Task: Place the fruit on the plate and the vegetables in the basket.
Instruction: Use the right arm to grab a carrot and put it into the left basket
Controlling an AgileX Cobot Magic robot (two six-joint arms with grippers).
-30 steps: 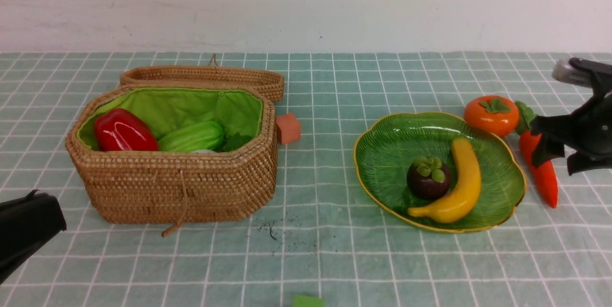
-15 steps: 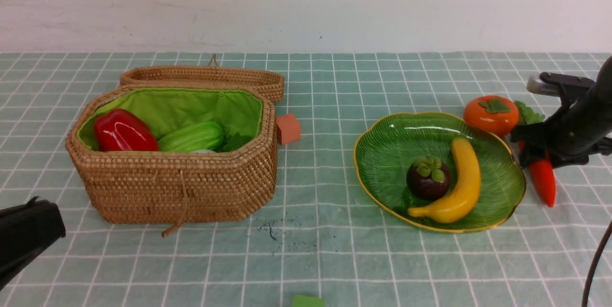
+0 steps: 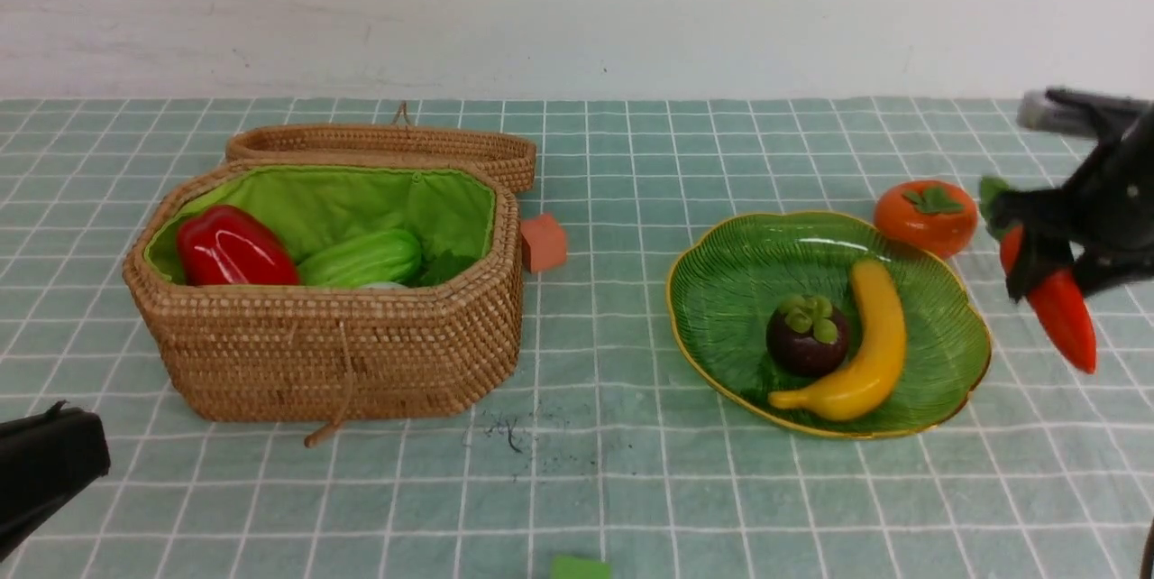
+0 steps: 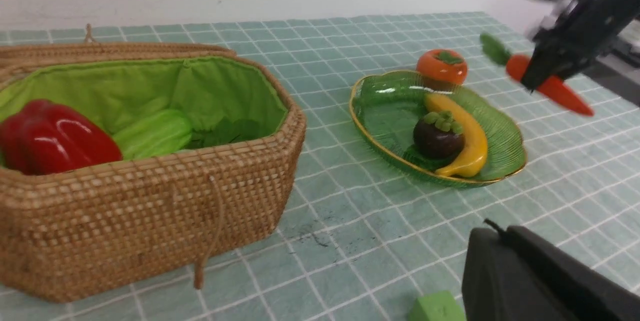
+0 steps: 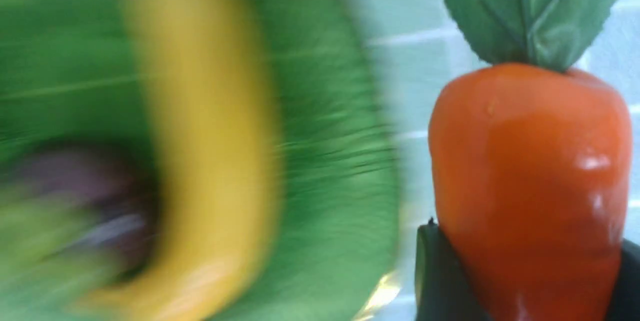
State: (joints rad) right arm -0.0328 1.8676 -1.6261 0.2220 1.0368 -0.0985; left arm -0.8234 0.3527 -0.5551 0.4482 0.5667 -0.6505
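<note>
The right gripper pinches the carrot across its upper body, with the tip slanting down. A second ago the carrot lay on the cloth right of the plate; now it hangs clear of the cloth. The persimmon sits on the cloth by the plate's far right rim. The banana and mangosteen lie on the plate, and the red pepper and gourd in the basket. The left gripper, fingers pressed together, is raised at near left. The right wrist view shows the dark fingers flanking the carrot.
</note>
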